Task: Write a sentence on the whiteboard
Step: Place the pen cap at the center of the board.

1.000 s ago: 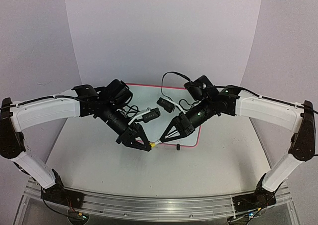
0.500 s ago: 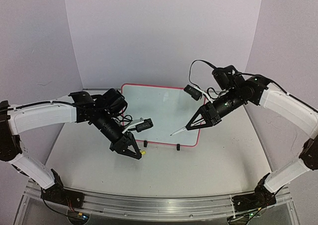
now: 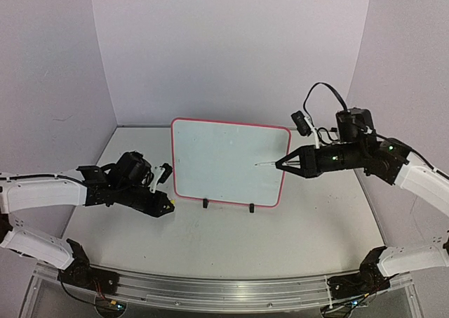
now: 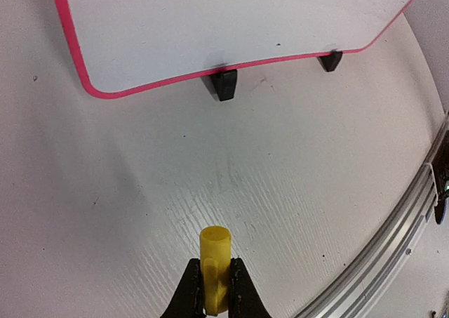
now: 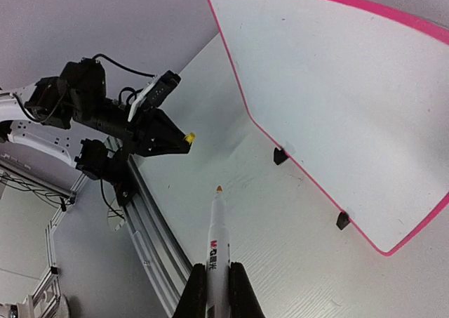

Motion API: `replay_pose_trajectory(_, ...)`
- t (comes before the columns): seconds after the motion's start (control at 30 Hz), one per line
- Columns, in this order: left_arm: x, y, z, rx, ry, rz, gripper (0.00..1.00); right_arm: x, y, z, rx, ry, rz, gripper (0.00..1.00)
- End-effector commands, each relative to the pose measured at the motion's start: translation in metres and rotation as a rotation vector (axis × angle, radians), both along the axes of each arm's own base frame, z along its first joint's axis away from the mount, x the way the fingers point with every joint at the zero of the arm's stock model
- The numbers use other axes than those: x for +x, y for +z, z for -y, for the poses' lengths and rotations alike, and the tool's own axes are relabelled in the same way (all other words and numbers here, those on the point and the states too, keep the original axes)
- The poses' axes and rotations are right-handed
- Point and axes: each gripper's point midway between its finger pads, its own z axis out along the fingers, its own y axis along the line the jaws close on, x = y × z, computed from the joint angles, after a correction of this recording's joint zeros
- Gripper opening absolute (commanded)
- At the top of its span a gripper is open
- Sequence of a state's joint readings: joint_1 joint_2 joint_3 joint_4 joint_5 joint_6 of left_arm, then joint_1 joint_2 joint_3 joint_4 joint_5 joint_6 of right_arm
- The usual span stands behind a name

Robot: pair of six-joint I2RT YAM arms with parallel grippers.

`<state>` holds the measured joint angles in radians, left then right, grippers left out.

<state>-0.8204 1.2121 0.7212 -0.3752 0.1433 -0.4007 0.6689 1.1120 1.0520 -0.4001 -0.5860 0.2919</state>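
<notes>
Whiteboard stands upright on two black clip feet at mid-table, its face plain white in every view. The left hand lies low beside the board's left lower corner, closed on a yellow cap. The right hand is clamped on a white marker, which is held level with its tip before the board's right half and apart from the face.

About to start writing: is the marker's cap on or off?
Off. The marker shows a bare tip ahead of the right claw; the yellow cap is pinched in the left claw.
</notes>
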Motion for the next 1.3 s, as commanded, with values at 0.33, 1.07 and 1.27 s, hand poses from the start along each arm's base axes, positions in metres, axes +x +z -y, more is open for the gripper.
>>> replay_pose_trajectory(0.33,0.04,-0.062,-0.038,0.142,0.301,-0.14,0.0,0.031,0.03,0.011,0.148,-0.212,0.181,0.0)
replay_pose_trajectory(1.07,0.045,-0.06,-0.053,0.192,0.355,-0.099,0.66,0.018,0.024,-0.022,0.108,-0.115,0.213,0.0)
replay_pose_trajectory(1.27,0.047,-0.036,-0.05,0.147,0.319,-0.033,0.88,0.017,0.025,-0.021,0.107,-0.121,0.22,0.0)
